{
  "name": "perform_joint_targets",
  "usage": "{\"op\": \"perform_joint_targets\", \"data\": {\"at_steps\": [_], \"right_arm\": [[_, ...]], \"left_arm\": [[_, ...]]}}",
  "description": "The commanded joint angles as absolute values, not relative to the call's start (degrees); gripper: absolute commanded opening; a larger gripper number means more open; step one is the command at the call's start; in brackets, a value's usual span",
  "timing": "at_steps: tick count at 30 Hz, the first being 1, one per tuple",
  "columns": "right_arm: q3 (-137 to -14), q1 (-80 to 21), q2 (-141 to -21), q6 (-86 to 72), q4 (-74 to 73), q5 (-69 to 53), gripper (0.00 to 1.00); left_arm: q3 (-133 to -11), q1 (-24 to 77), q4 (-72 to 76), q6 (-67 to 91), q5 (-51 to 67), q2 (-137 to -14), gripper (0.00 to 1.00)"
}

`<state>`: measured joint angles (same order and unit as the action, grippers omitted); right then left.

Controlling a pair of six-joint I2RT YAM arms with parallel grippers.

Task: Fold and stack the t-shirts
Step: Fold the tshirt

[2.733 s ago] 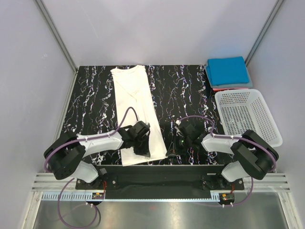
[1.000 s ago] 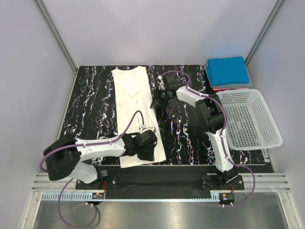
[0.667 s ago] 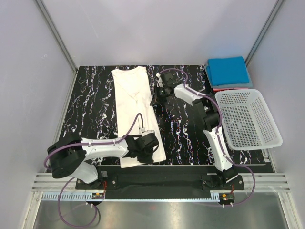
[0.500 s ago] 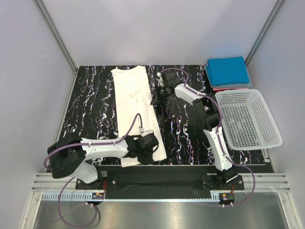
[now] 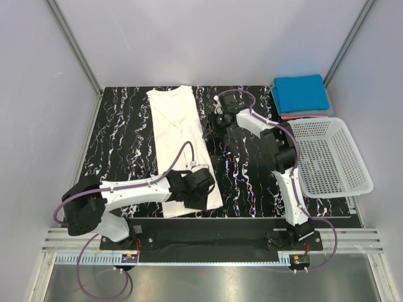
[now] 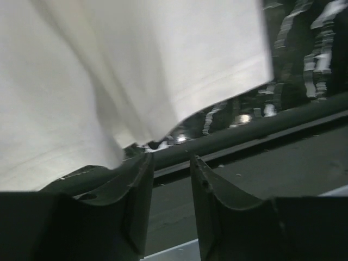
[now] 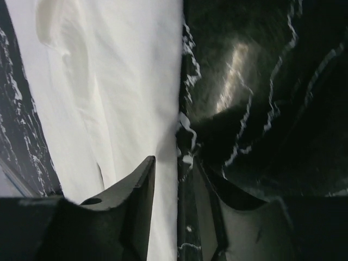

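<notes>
Left arm reaches low across the near edge, left gripper fingers slightly apart, while right arm stretches far forward, right gripper tipped down, fingers narrowly parted.
</notes>
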<state>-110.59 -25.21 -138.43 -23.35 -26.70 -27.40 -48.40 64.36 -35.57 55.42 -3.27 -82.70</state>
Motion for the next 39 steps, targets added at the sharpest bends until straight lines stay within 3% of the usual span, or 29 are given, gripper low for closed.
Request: {"op": "perform_joint_targets", "data": {"at_steps": [1,6,9,12,16,19,21,22,28,34,39], "right_arm": [[-104.8,-25.0,-127.3,-21.2,-33.7,-23.1,0.43],[-82.7,-25.0,-112.4,-24.9,-29.8,-23.9,0.47],[-70.8,-25.2,-100.5,-27.8,-27.8,-24.0,0.46],[-61.0,-26.1,-94.7,-30.1,-25.5,-25.5,0.48],[-53.0,-29.8,-87.7,-32.1,-23.8,-24.7,0.50],[-48.2,-34.4,-85.9,-35.5,-21.0,-24.6,0.52],[-45.6,-36.8,-85.7,-37.3,-18.6,-23.9,0.54],[-45.0,-38.1,-85.8,-37.7,-17.6,-23.7,0.55],[-42.0,-40.2,-86.2,-39.2,-14.9,-23.0,0.56],[-41.2,-41.2,-87.2,-39.6,-14.1,-22.6,0.50],[-39.2,-41.5,-87.8,-39.6,-13.9,-22.4,0.46]], "left_arm": [[-56.3,63.2,-39.2,48.4,-4.7,-78.3,0.39],[-48.6,50.2,-36.1,47.9,1.6,-69.2,0.39],[-41.2,41.5,-35.1,49.0,2.7,-60.3,0.48],[-34.1,33.1,-34.9,50.2,6.1,-53.6,0.50],[-26.7,30.8,-36.8,54.0,5.5,-47.5,0.60],[-25.1,31.0,-39.1,57.6,2.4,-44.3,0.62],[-24.8,32.2,-40.5,59.9,-1.5,-43.8,0.80],[-25.0,33.3,-41.8,60.6,-3.1,-44.0,0.81],[-25.5,39.9,-42.7,62.8,-5.3,-50.2,0.80],[-17.6,40.5,-38.6,67.3,-1.2,-44.1,0.55],[-15.5,40.7,-39.0,68.6,-1.5,-40.9,0.50]]}}
